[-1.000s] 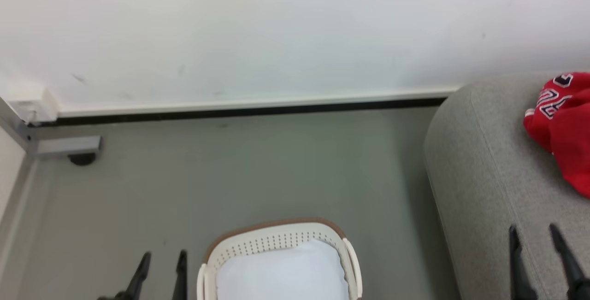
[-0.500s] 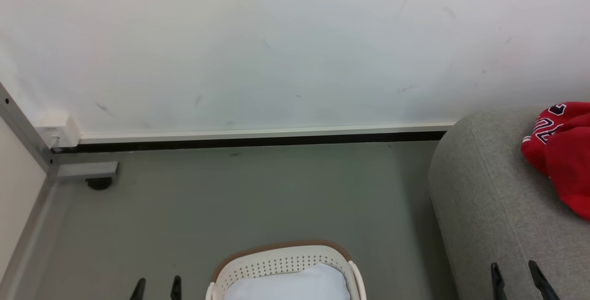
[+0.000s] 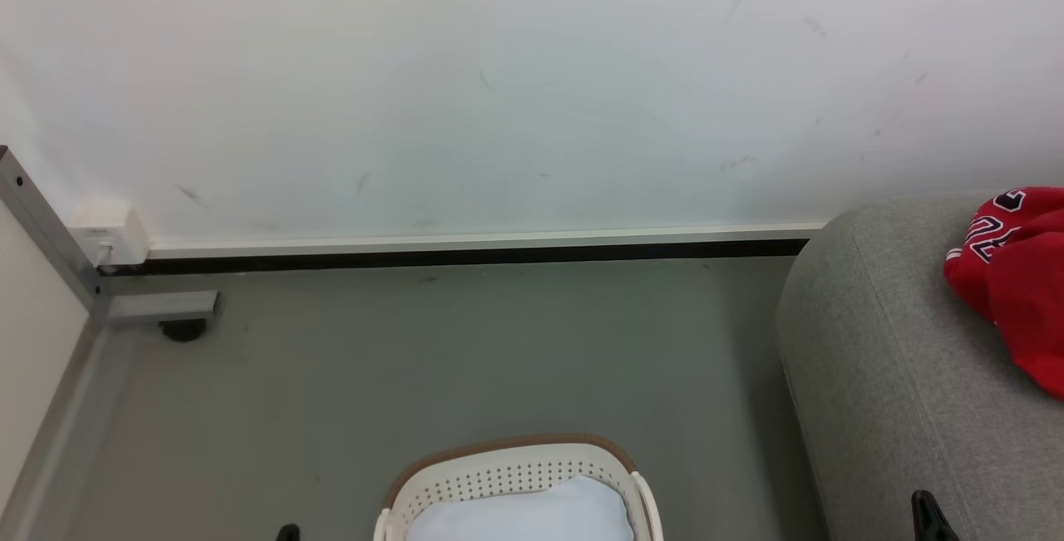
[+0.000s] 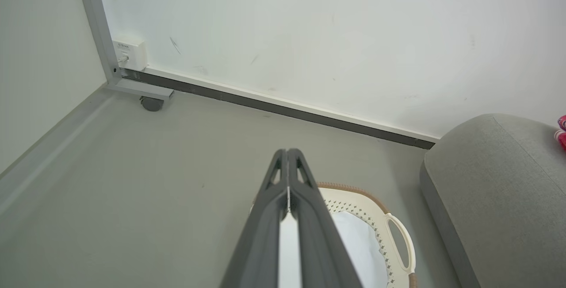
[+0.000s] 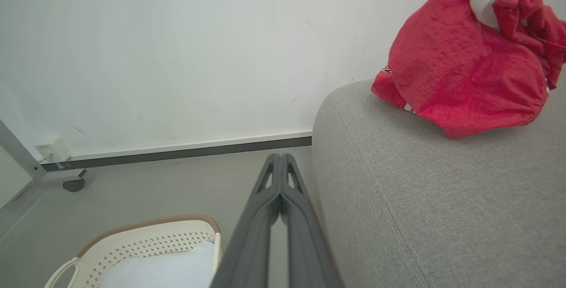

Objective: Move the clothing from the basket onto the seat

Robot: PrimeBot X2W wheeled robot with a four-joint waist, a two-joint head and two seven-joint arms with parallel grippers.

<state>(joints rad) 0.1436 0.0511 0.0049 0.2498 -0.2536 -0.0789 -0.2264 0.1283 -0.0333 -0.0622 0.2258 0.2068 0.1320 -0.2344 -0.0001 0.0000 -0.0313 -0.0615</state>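
Left hand [image 4: 287, 151], right hand [image 5: 280, 156] dropped lower; wrist views show both closed, empty; jersey [image 5: 464, 67] on seat [image 5: 420, 199].

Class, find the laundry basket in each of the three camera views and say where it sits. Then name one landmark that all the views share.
Head view: the basket sits at bottom centre, cut by the lower edge.
Left wrist view: the basket lies at lower right of centre.
Right wrist view: the basket fills the bottom left corner.
Shared landmark: the white wall box at the foot of the wall.
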